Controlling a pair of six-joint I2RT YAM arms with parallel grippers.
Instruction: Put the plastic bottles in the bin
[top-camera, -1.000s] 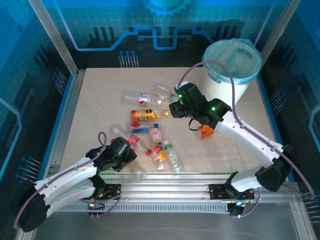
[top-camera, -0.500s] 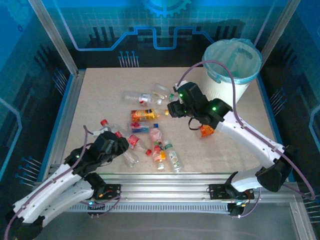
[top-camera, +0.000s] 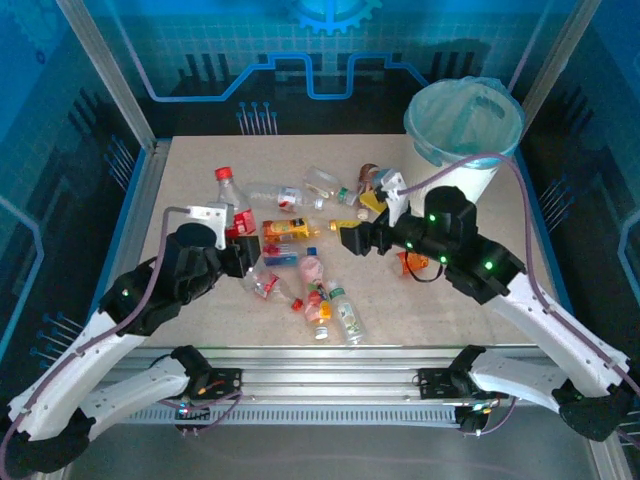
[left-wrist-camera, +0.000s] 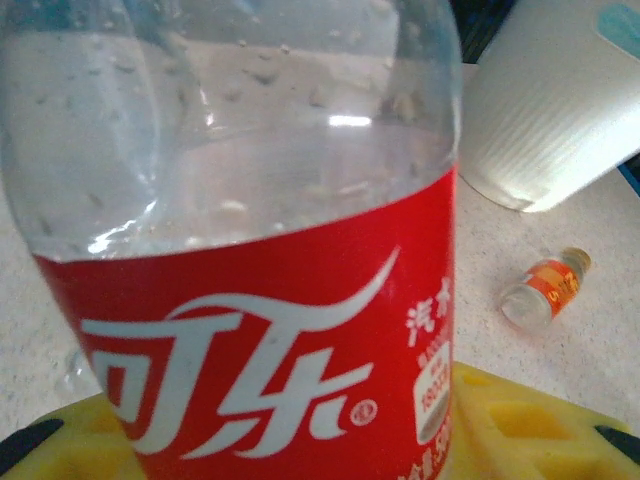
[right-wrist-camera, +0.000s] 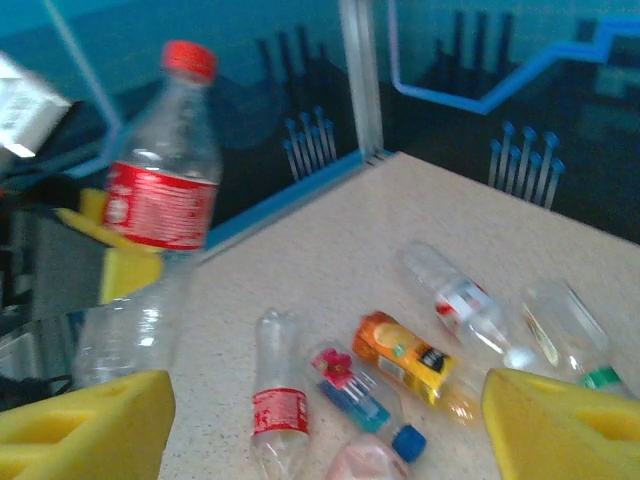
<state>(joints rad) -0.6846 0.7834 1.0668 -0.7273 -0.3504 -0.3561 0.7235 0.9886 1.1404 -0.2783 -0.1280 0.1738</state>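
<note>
From the top camera, the left hand (top-camera: 236, 240) is raised over the left part of the table (top-camera: 180, 175); it is clamped round the lower body of a red-labelled bottle (top-camera: 238, 214), which stands nearly upright with its red cap uppermost. The bin (top-camera: 440, 172) stands at the far right corner, well apart from that bottle. The right hand (top-camera: 360, 213) hovers near the middle of the table, its yellow fingers spread with nothing between them, above the far side of the loose bottles (top-camera: 300, 250) scattered there; an orange-labelled bottle (top-camera: 410, 262) lies apart, beside the right arm.

From the left wrist, the red-labelled bottle (left-wrist-camera: 250, 380) sits hard against the lens, clear above and red with white script below; yellow pads (left-wrist-camera: 510, 425) show on either side of its lower end. Beyond it to the right rises the bin's white wall (left-wrist-camera: 545, 110); the orange-labelled bottle (left-wrist-camera: 545, 290) lies on its side near the bin's foot.

From the right wrist, the right hand (right-wrist-camera: 320, 420) is wide open, one yellow finger (right-wrist-camera: 85, 425) at each lower corner; loose bottles (right-wrist-camera: 410, 355) lie on the table between and beyond them, untouched. At the left the red-labelled bottle (right-wrist-camera: 155, 210) hangs in the air, held by the left hand (right-wrist-camera: 115, 265).
</note>
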